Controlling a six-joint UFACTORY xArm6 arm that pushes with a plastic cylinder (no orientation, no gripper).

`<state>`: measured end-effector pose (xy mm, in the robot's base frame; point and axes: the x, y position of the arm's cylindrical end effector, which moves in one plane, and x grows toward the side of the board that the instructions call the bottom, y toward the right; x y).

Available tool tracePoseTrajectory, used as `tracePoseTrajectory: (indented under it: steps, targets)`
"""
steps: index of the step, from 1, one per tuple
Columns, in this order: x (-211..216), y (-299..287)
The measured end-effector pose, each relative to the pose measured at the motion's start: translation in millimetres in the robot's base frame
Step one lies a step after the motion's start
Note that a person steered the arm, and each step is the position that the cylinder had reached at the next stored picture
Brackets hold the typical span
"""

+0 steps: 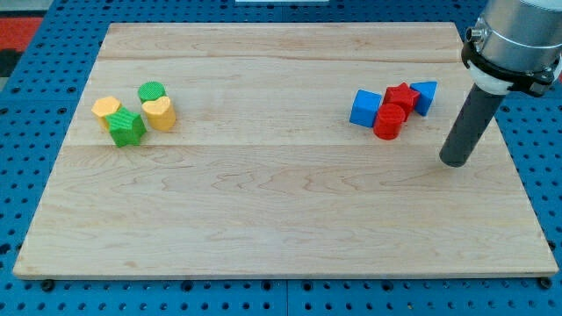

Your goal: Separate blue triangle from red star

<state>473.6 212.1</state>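
blue triangle (425, 95) touching red star (401, 96), view's upper right.

So the setup is just a light wooden board (281, 202) with visible grain running across the view, a few plank seams showing near the view's top. It sits on a blue pegboard surface (26, 175) full of small holes, which frames it on every side. Up in the view's top-left corner there's a red patch (18, 31) of something, can't tell what. Lighting is even and soft, only faint shadows on the wood.
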Motion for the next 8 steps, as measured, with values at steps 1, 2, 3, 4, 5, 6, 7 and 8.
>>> tracePoseTrajectory:
  steps: [1, 2, 3, 4, 5, 6, 7, 8]
  targets:
    - [0, 0]
    - [0, 0]
    - [0, -7]
    - [0, -20]
    - [0, -24]
    - [6, -16]
    - [15, -2]
    - [15, 5]
